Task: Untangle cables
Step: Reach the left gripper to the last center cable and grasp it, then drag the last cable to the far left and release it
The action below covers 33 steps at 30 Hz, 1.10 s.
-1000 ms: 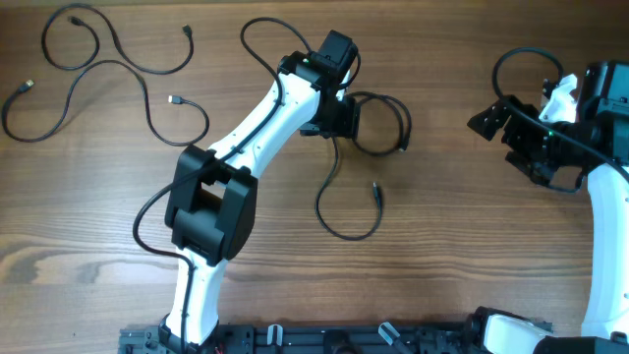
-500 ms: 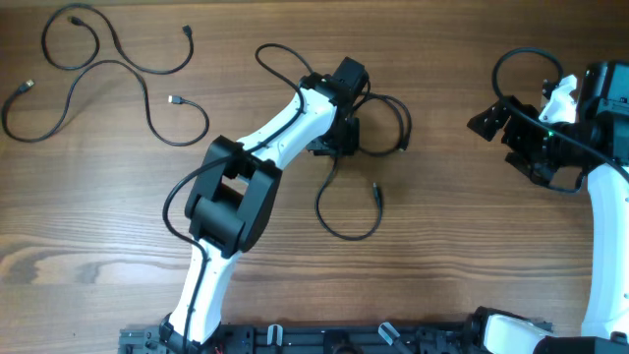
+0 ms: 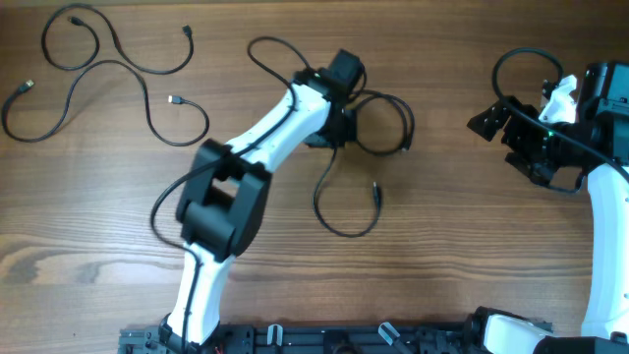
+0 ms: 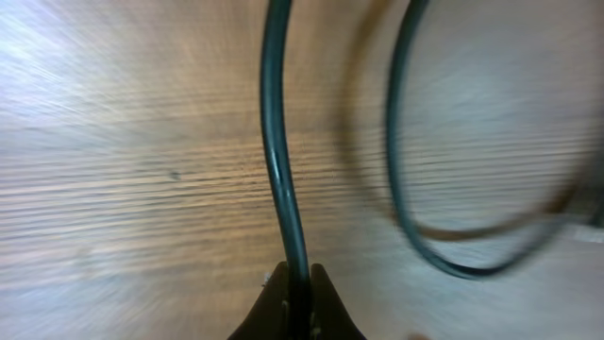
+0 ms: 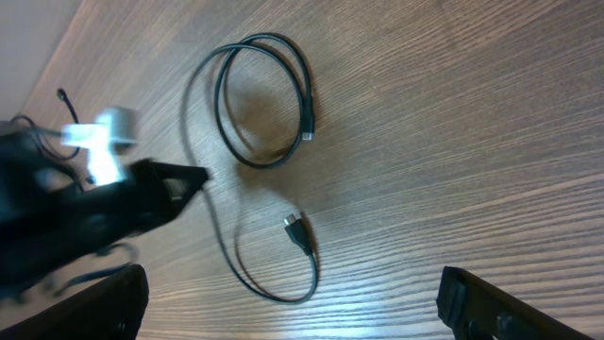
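A black cable (image 3: 346, 228) lies at the table's middle, with a loop (image 3: 385, 123) at its top and a curved tail ending in a plug (image 3: 374, 188). My left gripper (image 3: 337, 131) is shut on this cable beside the loop. In the left wrist view the cable (image 4: 275, 142) runs straight up from between the closed fingers of the left gripper (image 4: 298, 295). Two more cables (image 3: 118, 67) lie in loose curves at the far left. My right gripper (image 3: 493, 116) stands open and empty at the right. Its wrist view shows the looped cable (image 5: 267, 94) ahead of the right gripper (image 5: 293, 288).
The left arm (image 3: 260, 138) stretches diagonally from the front edge to the middle. A thicker arm wire (image 3: 263, 51) arcs beside it. The right arm (image 3: 600, 197) stands along the right edge, with another black wire loop (image 3: 519, 57) behind its gripper.
The left gripper has closed on the cable beside the loop. Its arm moved down slightly. The right arm has not moved.
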Each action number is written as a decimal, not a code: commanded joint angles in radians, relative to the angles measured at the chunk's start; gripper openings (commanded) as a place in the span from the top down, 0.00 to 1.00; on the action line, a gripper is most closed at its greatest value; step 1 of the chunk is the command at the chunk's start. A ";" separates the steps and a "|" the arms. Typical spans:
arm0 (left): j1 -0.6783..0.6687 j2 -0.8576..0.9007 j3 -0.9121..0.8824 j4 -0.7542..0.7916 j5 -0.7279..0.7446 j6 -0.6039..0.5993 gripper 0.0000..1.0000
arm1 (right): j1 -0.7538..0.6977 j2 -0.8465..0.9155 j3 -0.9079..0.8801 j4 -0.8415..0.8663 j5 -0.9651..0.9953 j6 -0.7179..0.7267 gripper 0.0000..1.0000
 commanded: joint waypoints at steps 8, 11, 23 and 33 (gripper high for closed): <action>0.075 -0.507 0.060 0.131 -0.006 0.000 0.96 | 0.004 0.010 0.008 0.001 -0.015 0.005 0.00; 0.116 -0.596 0.060 0.156 -0.005 -0.023 0.96 | 0.004 0.010 0.008 0.000 -0.015 0.004 0.00; 0.423 -0.883 0.060 0.182 -0.007 -0.110 0.96 | 0.004 0.010 0.008 0.005 -0.015 -0.019 0.00; 0.904 -0.894 0.060 -0.071 -0.031 -0.269 0.96 | 0.004 0.022 0.008 0.012 0.003 -0.020 0.00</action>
